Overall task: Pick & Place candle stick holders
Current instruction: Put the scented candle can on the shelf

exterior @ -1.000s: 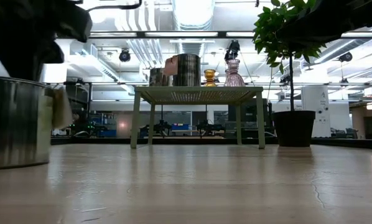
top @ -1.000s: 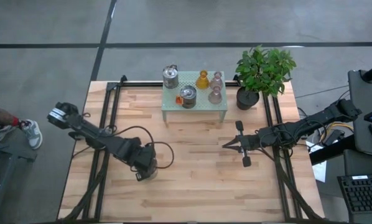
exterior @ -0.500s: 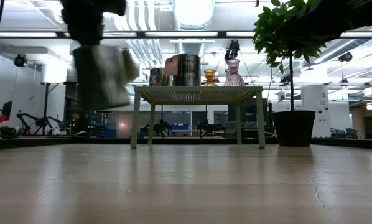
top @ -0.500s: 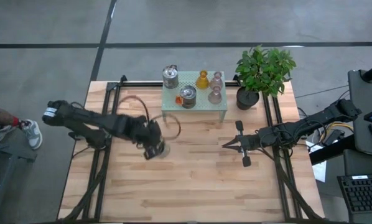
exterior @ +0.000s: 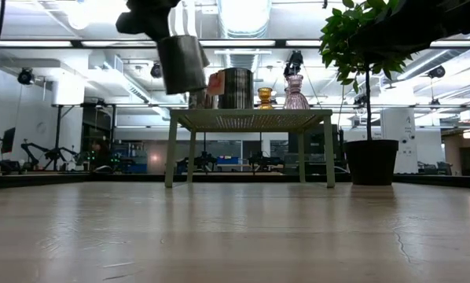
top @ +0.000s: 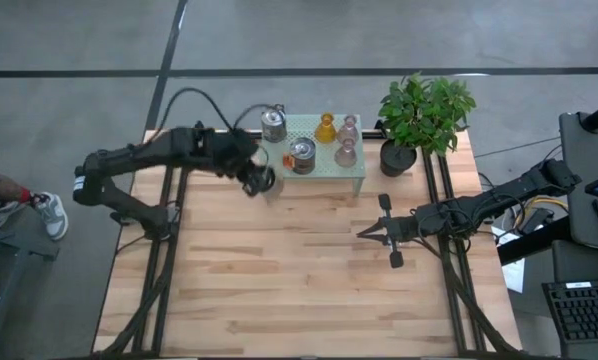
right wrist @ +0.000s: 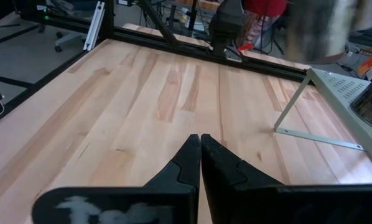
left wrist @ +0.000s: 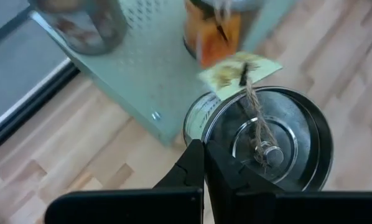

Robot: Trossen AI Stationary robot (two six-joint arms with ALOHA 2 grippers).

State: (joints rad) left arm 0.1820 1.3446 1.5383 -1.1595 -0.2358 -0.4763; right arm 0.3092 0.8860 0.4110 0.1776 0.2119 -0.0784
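left tool (top: 260, 181) holding jar (exterior: 181, 63), beside shelf (top: 351, 173)

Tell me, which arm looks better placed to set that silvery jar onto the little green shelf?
The left. Its gripper holds the silvery round jar in the air right beside the pale green mesh shelf. The right gripper waits shut over bare table, farther from the shelf.

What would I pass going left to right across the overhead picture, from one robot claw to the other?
Left gripper holding a silvery jar → jar with orange tag on the green mesh shelf → amber holder → two pink holders → potted plant, with the right gripper lying nearer.
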